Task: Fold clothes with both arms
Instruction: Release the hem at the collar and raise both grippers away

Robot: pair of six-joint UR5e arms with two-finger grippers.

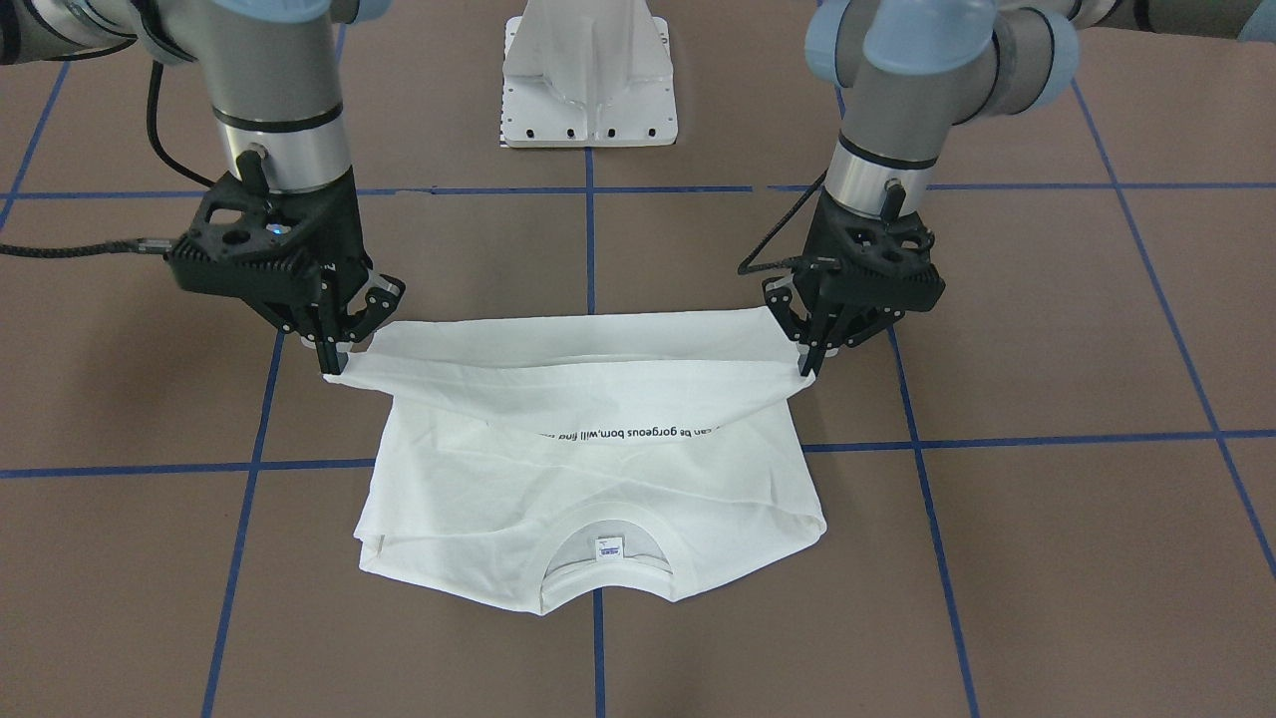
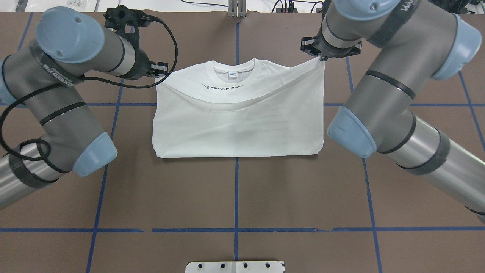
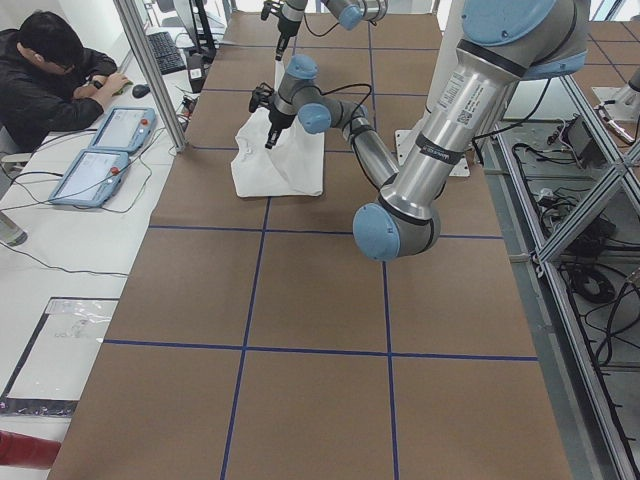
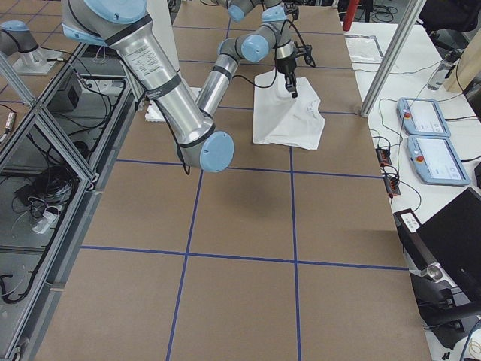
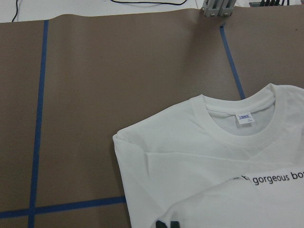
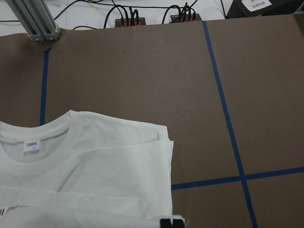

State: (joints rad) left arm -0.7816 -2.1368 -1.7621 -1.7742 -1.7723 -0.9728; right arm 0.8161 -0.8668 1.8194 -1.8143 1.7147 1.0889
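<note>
The white shirt (image 2: 238,129) lies on the brown table (image 2: 235,197), across the middle blue tape line (image 2: 236,189) and well apart from the white pedestal base (image 1: 590,80). It is doubled over: the fold lies flat on the side nearer to the robot, and the upper layer is drawn toward the collar (image 1: 604,590). The free edge of this layer is raised and stretched between the two grippers, and it sags a little in the middle. Just past this edge I see one line of the black printed text (image 1: 628,433), part of it covered, and further on the ribbed collar with the small label (image 1: 608,547). The collar end rests flat on the table. The left gripper (image 1: 805,367) has its fingers pinched together on one corner of the raised edge, and the cloth pulls to a point there. The right gripper (image 1: 332,364) is clamped in the same way on the other corner. Both grippers point down and hold their corners well above the table. In the left side view a person (image 3: 50,80) sits at a desk beside the table.
</note>
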